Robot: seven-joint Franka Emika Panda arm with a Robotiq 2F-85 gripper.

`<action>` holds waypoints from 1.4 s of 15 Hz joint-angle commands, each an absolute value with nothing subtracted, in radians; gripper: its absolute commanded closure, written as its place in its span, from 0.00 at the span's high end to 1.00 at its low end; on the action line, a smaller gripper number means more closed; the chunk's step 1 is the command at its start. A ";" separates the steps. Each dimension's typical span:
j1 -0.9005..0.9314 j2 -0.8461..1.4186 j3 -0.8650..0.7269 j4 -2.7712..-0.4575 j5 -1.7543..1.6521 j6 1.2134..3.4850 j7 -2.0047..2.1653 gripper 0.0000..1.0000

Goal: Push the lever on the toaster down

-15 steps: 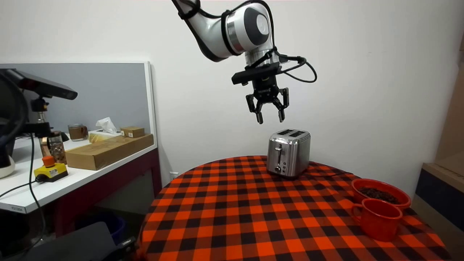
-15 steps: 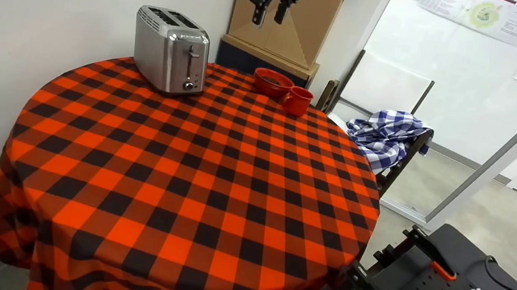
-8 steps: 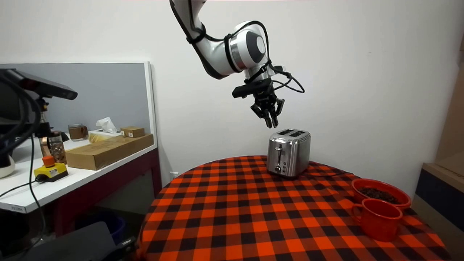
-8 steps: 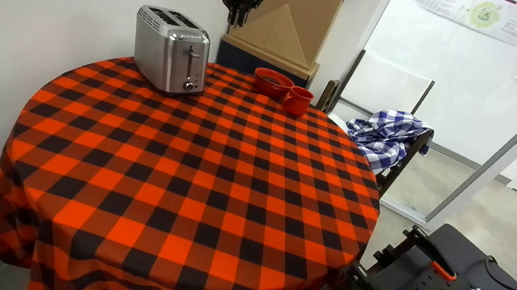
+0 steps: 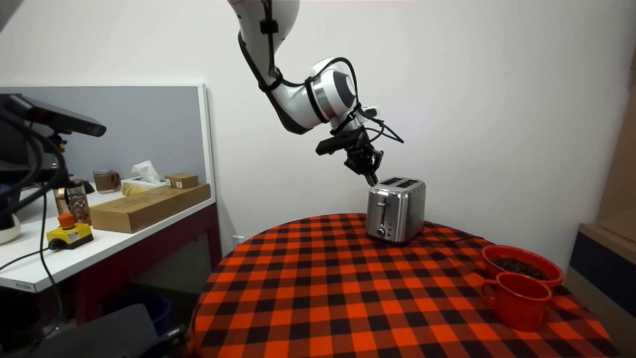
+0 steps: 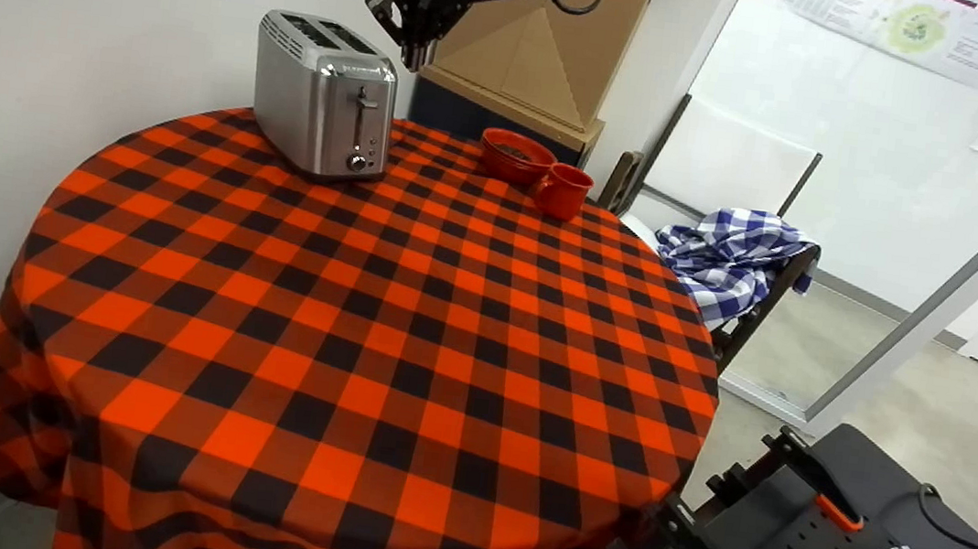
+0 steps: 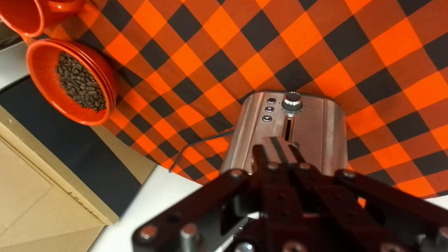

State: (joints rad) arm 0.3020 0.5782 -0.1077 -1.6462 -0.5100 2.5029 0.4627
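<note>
— Where is the two-slot toaster (image 5: 396,211) being supported?

— It is being borne upright by the red-and-black checked tablecloth (image 5: 298,283), by the far edge and close to the white wall (image 5: 497,124), in an exterior view. Its control face is being turned to the near side.

— And the lever (image 6: 367,102)?

— It is being seen high in its slot in an exterior view. A dial (image 7: 292,100) and three round buttons (image 7: 269,109) are being shown on the same face in the wrist view.

— How are the jaws being held?

— Clenched, with the fingertips (image 7: 271,150) being set side by side; part of the slot is being covered by them in the wrist view. The gripper (image 5: 371,180) is being held tilted by the toaster's top. Whether contact is being made cannot be told.

— What is being set farther out?

— On the right in an exterior view, coffee beans (image 7: 82,82) are being held in a red bowl (image 7: 49,80), with a red mug (image 5: 524,303) being placed just beside it, on the near side.

— And beyond the cloth?

— On the left, an emergency-stop button (image 5: 69,233), a tissue box (image 5: 139,187) and a long cardboard box (image 5: 149,206) are being carried by a white desk (image 5: 25,272). In an exterior view, a blue-and-white checked cloth (image 6: 726,255) is being borne by a chair (image 6: 728,154) at the far right.
</note>
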 commanded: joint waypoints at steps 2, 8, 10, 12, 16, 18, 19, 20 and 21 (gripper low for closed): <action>0.352 0.656 -0.162 -1.564 -0.537 2.544 0.525 0.03; 0.373 0.733 -0.202 -1.488 -0.535 2.547 0.519 0.03; 0.376 0.761 -0.210 -1.459 -0.528 2.544 0.516 0.03; 0.380 0.786 -0.217 -1.433 -0.526 2.542 0.514 0.03; 0.382 0.843 -0.226 -1.372 -0.516 2.534 0.506 0.03; 0.381 0.869 -0.229 -1.343 -0.510 2.529 0.500 0.03; 0.380 0.883 -0.230 -1.328 -0.508 2.527 0.498 0.03; 0.381 0.896 -0.231 -1.315 -0.506 2.525 0.496 0.03; 0.382 0.909 -0.234 -1.302 -0.506 2.524 0.496 0.03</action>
